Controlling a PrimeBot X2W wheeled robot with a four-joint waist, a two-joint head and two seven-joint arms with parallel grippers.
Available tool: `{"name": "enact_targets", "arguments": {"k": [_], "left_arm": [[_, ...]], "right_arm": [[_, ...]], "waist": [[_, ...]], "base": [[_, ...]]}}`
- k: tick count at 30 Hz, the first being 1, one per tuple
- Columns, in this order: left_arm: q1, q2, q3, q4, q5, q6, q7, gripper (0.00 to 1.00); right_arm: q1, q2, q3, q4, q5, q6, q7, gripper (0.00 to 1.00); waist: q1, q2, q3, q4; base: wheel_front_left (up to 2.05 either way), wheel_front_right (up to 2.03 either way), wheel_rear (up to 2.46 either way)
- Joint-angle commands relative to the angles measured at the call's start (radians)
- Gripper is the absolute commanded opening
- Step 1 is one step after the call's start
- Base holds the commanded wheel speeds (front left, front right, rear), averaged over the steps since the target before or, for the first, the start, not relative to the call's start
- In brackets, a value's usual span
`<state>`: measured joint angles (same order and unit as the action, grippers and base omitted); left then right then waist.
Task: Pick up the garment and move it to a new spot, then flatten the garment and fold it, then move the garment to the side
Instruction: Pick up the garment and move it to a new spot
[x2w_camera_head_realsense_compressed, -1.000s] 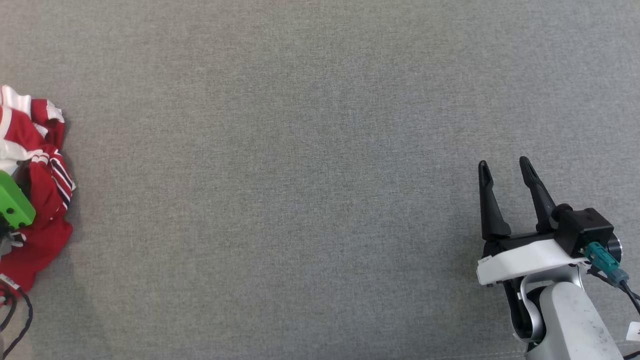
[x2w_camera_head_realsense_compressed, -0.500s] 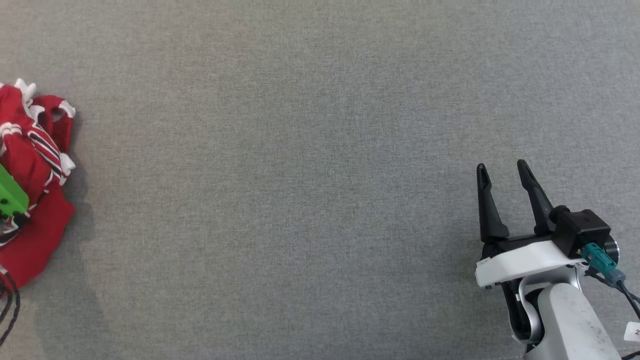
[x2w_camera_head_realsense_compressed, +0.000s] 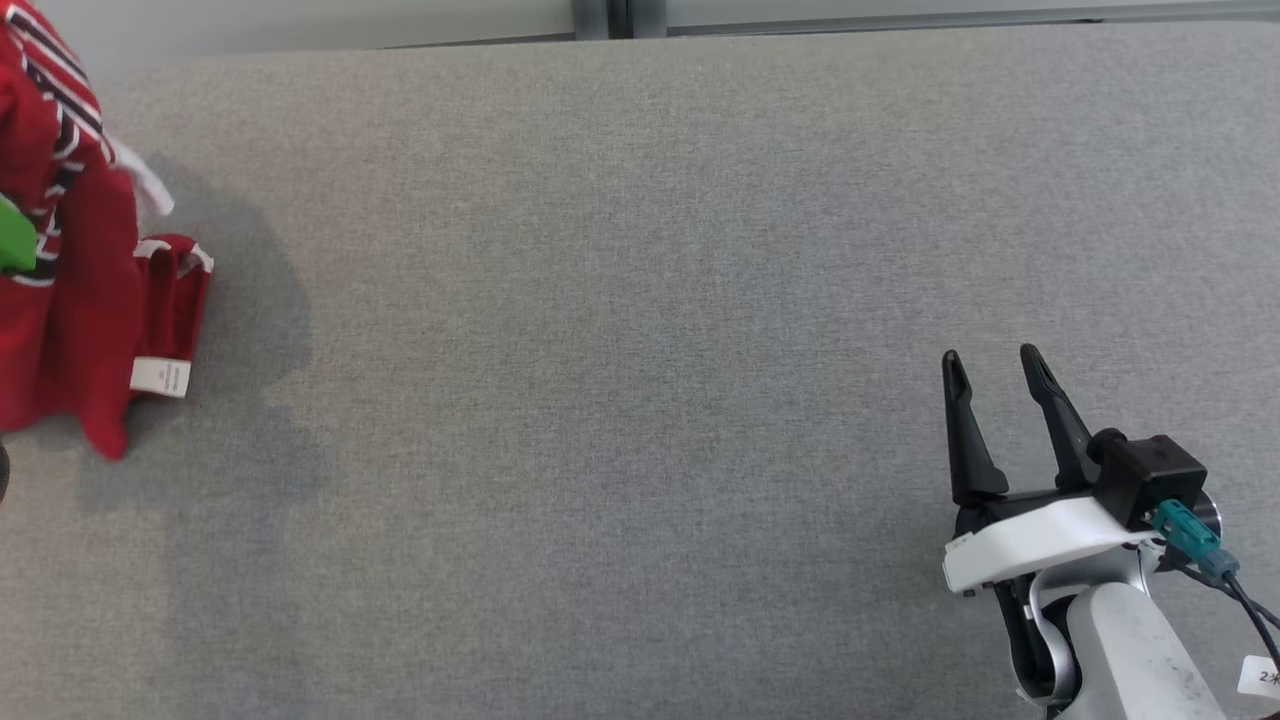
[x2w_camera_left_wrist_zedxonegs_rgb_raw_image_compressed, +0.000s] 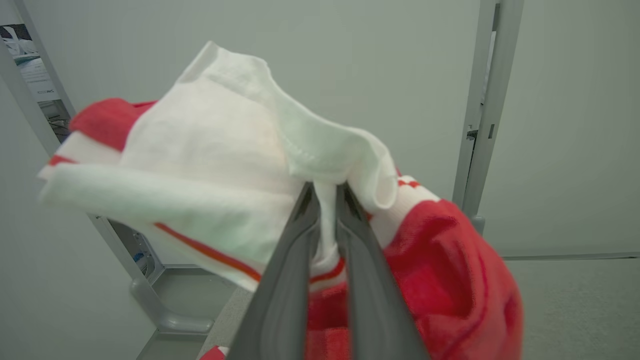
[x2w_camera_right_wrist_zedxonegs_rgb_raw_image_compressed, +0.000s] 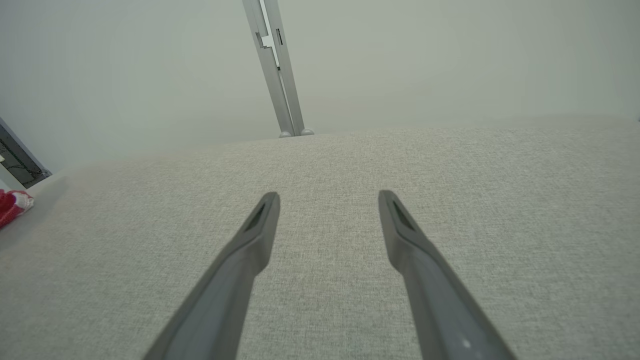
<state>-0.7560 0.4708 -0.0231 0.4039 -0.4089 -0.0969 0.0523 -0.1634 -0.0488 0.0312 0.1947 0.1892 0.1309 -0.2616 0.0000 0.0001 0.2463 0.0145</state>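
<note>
Lifted since earlier, red-and-white garment (x2w_camera_head_realsense_compressed: 90, 300) hangs pinched in left gripper (x2w_camera_left_wrist_zedxonegs_rgb_raw_image_compressed: 326, 190) fingers; right gripper (x2w_camera_head_realsense_compressed: 990, 356) fingers wide. Advise carrying high, clearing desk (x2w_camera_head_realsense_compressed: 640, 300).

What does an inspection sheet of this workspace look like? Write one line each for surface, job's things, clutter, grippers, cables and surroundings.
Surface: grey cloth-covered table, smooth, with a shadow beside the garment.
Job's things: red and white garment, bunched and hanging at the left edge, white label showing.
Clutter: nothing seen.
Grippers: left gripper shut on a white fold of the garment; right gripper open over the table, holding nothing.
Cables: dark cable with a teal plug at the right wrist.
Surroundings: pale wall, grey metal post behind the table.
</note>
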Motion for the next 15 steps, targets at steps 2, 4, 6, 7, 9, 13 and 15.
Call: {"name": "enact_targets", "arguments": {"k": [2,4,6,7,9,13,15], "left_arm": [[-0.037,-0.011,-0.022,-0.055,0.022,0.001,0.007,0.0],[-0.062,-0.023,-0.039,-0.103,0.02,0.0,0.017,0.0],[-0.089,-0.037,-0.059,-0.148,0.02,-0.003,0.028,0.0],[-0.103,-0.044,-0.069,-0.17,0.021,-0.004,0.035,0.0],[-0.131,-0.065,-0.095,-0.202,0.014,-0.008,0.053,0.0],[-0.198,-0.108,-0.157,-0.243,0.016,-0.014,0.078,0.0],[-0.229,-0.134,-0.19,-0.249,0.014,-0.017,0.085,0.0]], "right_arm": [[0.018,-0.003,0.002,0.001,0.015,0.0,-0.005,1.0],[0.021,-0.003,0.002,0.001,0.021,0.0,-0.005,1.0],[0.026,-0.003,0.007,0.001,0.027,0.0,-0.005,1.0],[0.028,-0.003,0.01,0.0,0.032,0.0,-0.005,1.0],[0.029,-0.003,0.012,0.002,0.039,0.0,-0.004,1.0],[0.033,-0.003,0.011,0.001,0.055,0.0,-0.004,1.0],[0.033,-0.003,0.01,0.002,0.061,0.0,-0.004,1.0]], "waist": [[0.0,-0.0001,-0.032,-0.032],[0.0,-0.0001,-0.042,-0.053],[0.0,-0.0001,-0.049,-0.077],[0.0,-0.0001,-0.051,-0.093],[0.0,-0.0001,-0.051,-0.123],[0.0,-0.0001,-0.047,-0.185],[0.0,-0.0001,-0.042,-0.214]], "base": [[0.0,0.0,0.0],[0.0,0.0,0.0],[0.0,0.0,0.0],[0.0,0.0,0.0],[0.0,0.0,0.0],[0.0,0.0,0.0],[0.0,0.0,0.0]]}}
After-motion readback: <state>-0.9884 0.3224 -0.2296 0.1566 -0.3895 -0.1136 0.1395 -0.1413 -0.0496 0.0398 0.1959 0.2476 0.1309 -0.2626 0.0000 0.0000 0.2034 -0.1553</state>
